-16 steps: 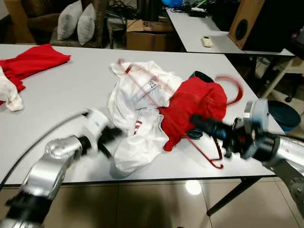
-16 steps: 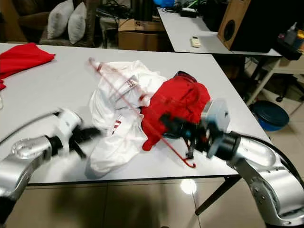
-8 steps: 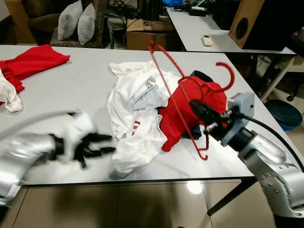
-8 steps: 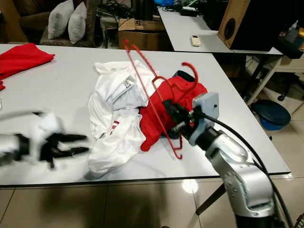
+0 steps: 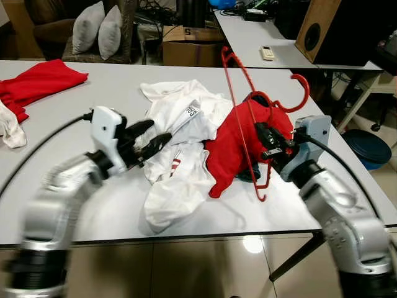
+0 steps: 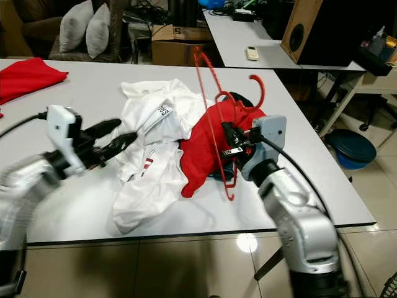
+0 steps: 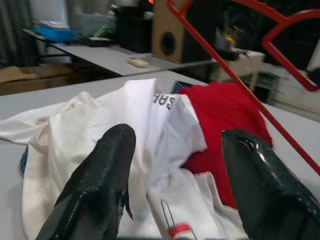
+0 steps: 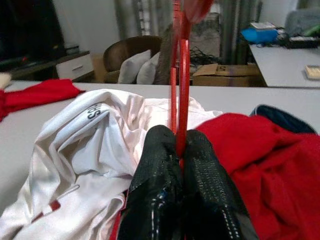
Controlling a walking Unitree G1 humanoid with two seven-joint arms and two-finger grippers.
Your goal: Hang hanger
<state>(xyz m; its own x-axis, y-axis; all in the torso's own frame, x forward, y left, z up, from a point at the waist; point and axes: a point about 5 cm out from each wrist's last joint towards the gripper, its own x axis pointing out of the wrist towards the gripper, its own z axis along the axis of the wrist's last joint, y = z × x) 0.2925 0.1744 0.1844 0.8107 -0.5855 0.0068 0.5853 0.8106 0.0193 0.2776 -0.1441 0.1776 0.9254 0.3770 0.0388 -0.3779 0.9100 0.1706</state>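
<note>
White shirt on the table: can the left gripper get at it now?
Probably yes. The left gripper is open, right at the edge of the white shirt, with nothing between them; the right gripper holds the red hanger off to the side.

table (image 5: 93, 118): carries the garment pile, mid-to-right of its top
white shirt (image 5: 180, 130): left part of pile, touching red garment
red garment (image 5: 239, 146): right part of pile, overlapping shirt's edge
hanger (image 5: 245, 124): upright over red garment, hook toward table's right edge
right gripper (image 5: 263, 141): right of pile, fingers pinched on hanger
left gripper (image 5: 149, 139): left of pile, fingers spread just over shirt's left edge
second red cloth (image 5: 40, 81): far left on table, well apart from pile
second table (image 5: 260, 37): behind, to the right
speaker (image 5: 316, 31): on second table
pillows (image 5: 96, 28): behind, far left
</note>
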